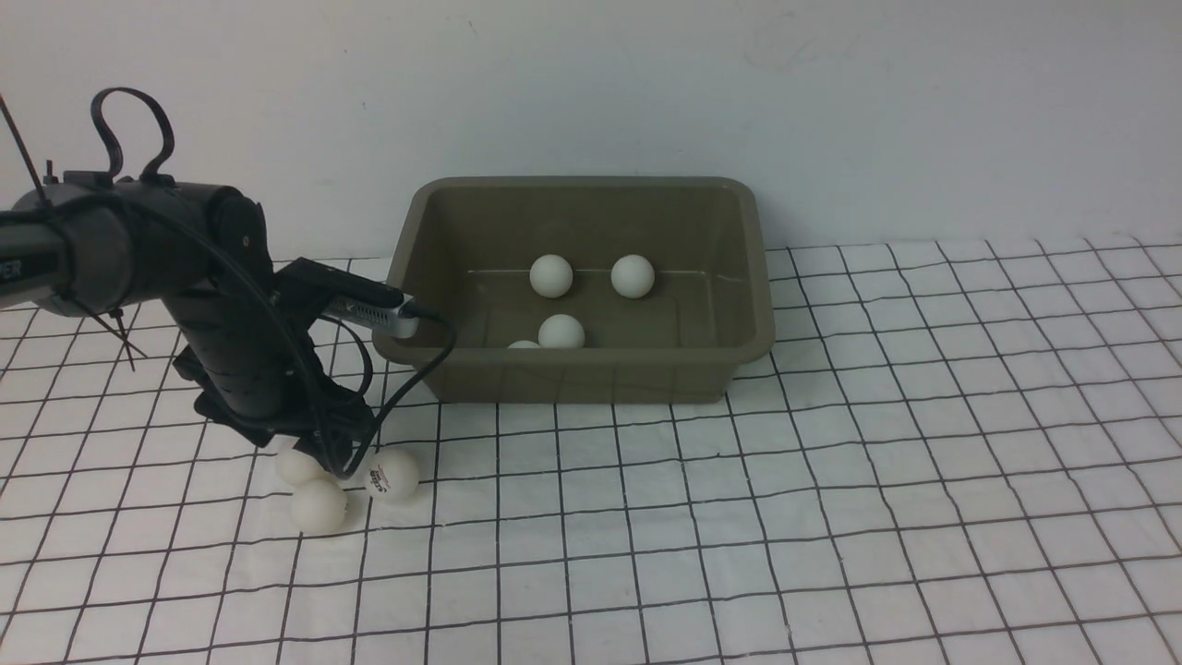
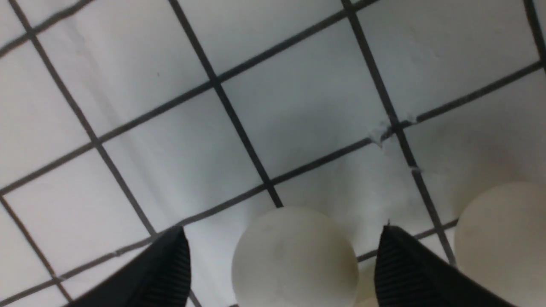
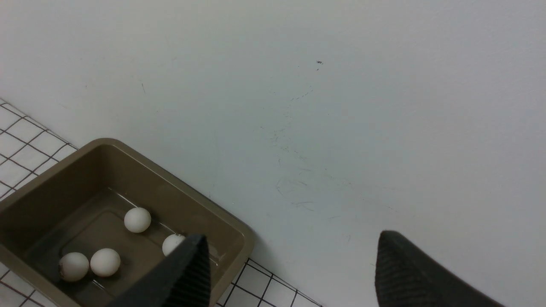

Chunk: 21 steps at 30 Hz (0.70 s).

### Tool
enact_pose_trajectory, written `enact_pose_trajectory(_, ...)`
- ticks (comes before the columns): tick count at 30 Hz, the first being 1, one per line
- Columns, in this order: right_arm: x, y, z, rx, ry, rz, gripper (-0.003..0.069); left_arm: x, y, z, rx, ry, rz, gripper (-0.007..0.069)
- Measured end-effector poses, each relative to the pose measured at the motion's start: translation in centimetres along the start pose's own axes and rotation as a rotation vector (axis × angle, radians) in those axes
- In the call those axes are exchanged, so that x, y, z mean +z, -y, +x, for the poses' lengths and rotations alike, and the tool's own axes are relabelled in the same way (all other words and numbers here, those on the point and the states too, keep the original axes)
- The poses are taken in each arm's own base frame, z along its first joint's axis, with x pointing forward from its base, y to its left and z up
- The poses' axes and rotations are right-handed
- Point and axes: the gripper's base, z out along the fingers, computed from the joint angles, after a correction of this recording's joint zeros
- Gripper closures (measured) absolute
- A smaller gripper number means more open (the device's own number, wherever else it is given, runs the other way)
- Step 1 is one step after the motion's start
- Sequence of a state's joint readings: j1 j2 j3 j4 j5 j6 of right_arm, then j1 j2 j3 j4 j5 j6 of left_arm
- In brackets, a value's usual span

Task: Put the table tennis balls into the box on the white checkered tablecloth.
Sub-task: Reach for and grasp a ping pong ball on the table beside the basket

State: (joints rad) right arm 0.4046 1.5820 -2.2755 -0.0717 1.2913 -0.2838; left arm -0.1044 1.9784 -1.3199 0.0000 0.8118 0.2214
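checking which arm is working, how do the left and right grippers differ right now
The left gripper is low over the cloth, jaws straddling a ball; the right gripper has nothing between its jaws. The left shows in the front view, near the box; the right does not, and faces the wall above the box. Both are open.

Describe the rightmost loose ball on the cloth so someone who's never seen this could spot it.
Start at the olive-brown box by the wall. On the cloth just off its near left corner, beneath the left gripper, sits a cluster of three. The one wanted is the rightmost ball; unlike its two neighbours, it shows a dark printed logo.
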Motion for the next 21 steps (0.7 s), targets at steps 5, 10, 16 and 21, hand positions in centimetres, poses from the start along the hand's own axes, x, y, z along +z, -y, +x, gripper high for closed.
enact_pose_trajectory(5,0.00,0.00,0.00,0.000,0.000,0.000,0.0185,0.00,-0.03,-0.15,-0.013,0.017,-0.004,0.0193)
enact_pose_trajectory(10,0.00,0.00,0.00,0.000,0.000,0.000,0.0186,0.00,-0.05,-0.23,-0.013,0.025,-0.005,0.0291)
enact_pose_trajectory(16,0.00,0.00,0.00,0.000,0.000,0.000,0.0186,0.00,-0.05,-0.24,-0.013,0.026,-0.006,0.0294)
enact_pose_trajectory(21,0.00,0.00,0.00,0.000,0.000,0.000,0.0186,0.00,-0.15,-0.22,-0.002,0.024,-0.017,0.0294)
